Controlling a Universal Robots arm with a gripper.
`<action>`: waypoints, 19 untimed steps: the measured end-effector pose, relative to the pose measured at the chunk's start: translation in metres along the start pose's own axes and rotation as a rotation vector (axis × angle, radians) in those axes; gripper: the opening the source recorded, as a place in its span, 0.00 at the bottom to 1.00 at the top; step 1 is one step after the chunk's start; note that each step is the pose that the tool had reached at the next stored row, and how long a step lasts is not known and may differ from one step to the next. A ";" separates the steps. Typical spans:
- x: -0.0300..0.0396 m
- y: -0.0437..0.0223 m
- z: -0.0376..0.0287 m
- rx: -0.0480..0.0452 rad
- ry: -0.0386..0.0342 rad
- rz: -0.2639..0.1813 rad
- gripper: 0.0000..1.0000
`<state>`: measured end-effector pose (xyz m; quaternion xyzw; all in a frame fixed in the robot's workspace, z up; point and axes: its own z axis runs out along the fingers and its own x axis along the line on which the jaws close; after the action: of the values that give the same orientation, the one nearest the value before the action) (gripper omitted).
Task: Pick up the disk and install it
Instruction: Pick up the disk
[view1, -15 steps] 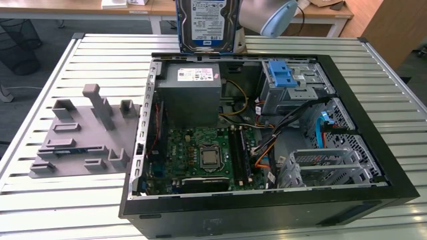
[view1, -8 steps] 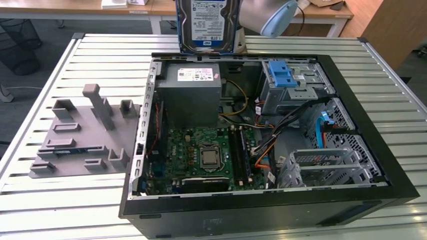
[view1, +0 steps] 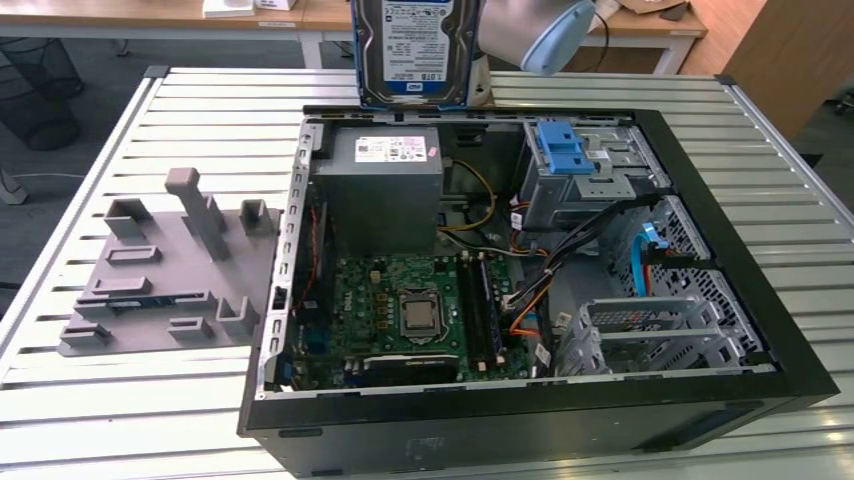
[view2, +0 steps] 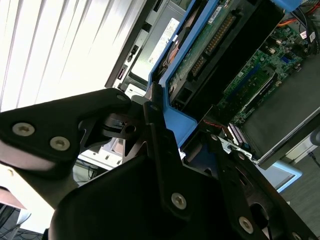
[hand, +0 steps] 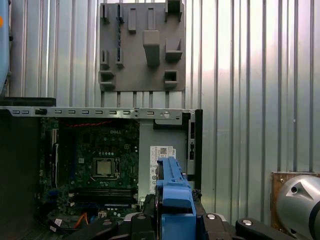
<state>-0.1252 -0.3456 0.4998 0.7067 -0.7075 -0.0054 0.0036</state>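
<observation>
— over the case's (view1: 694, 400) far edge, item one: disk (view1: 411, 50), upright, label out, well clear of the power supply (view1: 380, 190). gripper (view2: 176, 131) clamped on its blue carrier (hand: 172, 185).
— risks we log?
— hold is on plastic alone, we judge; a tilt could let it slip onto the board (view1: 414, 310). loose cables (view1: 587, 245) could snag it near the cage (view1: 587, 160).
— unclear?
— disk's top is cut off in the exterior view; pad contact hidden behind the carrier; which bay is free, we cannot tell.

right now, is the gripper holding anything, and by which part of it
The gripper holds the disk above the open case, jaws shut on the end of its blue carrier bracket.
</observation>
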 end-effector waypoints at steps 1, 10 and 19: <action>0.0000 0.0000 0.0000 0.0000 0.0000 0.000 0.36; 0.0016 0.0000 0.0000 0.0000 0.0000 0.000 0.36; 0.0035 0.0000 0.0000 0.0000 0.0000 0.000 0.36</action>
<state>-0.1252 -0.3491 0.4998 0.7067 -0.7075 -0.0054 0.0036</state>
